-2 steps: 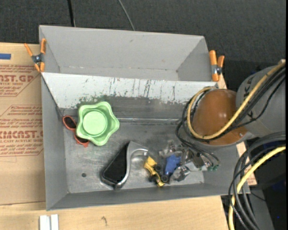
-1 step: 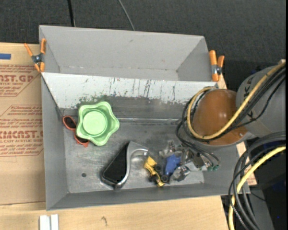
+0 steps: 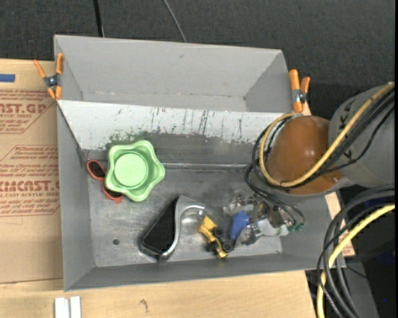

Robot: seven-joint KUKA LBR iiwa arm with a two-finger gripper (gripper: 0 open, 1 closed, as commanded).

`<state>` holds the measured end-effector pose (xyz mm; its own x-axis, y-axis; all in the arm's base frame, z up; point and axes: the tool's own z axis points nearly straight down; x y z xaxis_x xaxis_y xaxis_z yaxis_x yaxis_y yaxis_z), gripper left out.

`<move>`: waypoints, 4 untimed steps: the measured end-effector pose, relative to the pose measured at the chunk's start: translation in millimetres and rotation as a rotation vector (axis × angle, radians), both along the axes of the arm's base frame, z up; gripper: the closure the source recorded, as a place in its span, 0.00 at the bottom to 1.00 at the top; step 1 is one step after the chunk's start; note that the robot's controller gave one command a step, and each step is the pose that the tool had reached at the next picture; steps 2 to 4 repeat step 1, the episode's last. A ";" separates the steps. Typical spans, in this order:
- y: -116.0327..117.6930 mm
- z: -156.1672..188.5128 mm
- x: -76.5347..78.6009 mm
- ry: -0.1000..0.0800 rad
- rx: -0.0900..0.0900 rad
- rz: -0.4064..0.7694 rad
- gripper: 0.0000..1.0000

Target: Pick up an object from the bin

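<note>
grey metal bin (image 3: 166, 71), green flower-shaped cup (image 3: 130, 171) at left, black oblong object (image 3: 159, 234) mid-floor, small yellow toy (image 3: 211, 230) beside it

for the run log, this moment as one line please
gripper: low in bin, view's lower right | nearest: blue piece, yellow toy | left: green flower-shaped cup

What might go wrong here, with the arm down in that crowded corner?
The gripper sits low among a small blue piece and a small yellow toy lying close together, so it might catch both, or knock one aside. It is also near the right front corner of the grey metal bin, whose wall it may scrape.
</note>
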<state>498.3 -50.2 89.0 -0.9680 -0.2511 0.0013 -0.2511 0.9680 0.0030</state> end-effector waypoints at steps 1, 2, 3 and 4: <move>-8.6 117.0 -18.1 -0.003 -0.002 0.024 1.00; -8.6 117.0 -18.1 -0.003 -0.002 0.024 1.00; -8.6 117.0 -18.1 -0.003 -0.002 0.024 1.00; -8.6 117.0 -18.1 -0.003 -0.002 0.024 1.00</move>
